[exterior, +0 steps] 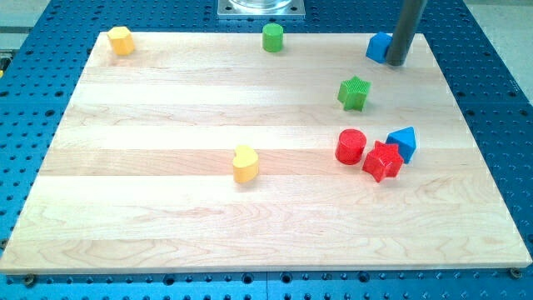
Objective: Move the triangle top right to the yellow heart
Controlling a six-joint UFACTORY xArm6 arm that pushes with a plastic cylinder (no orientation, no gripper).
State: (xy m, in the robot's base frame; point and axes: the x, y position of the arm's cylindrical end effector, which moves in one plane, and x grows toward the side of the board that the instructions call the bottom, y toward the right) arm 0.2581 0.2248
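A blue block lies at the board's top right; its shape is partly hidden by the rod, which stands right against its right side. My tip rests on the board at the block's lower right edge. The yellow heart lies near the board's middle, far down and to the left of my tip. A second blue block, roughly triangular, lies at the right, touching a red star.
A red cylinder sits just left of the red star. A green star lies below and left of my tip. A green cylinder stands at the top middle, and a yellow hexagon at the top left.
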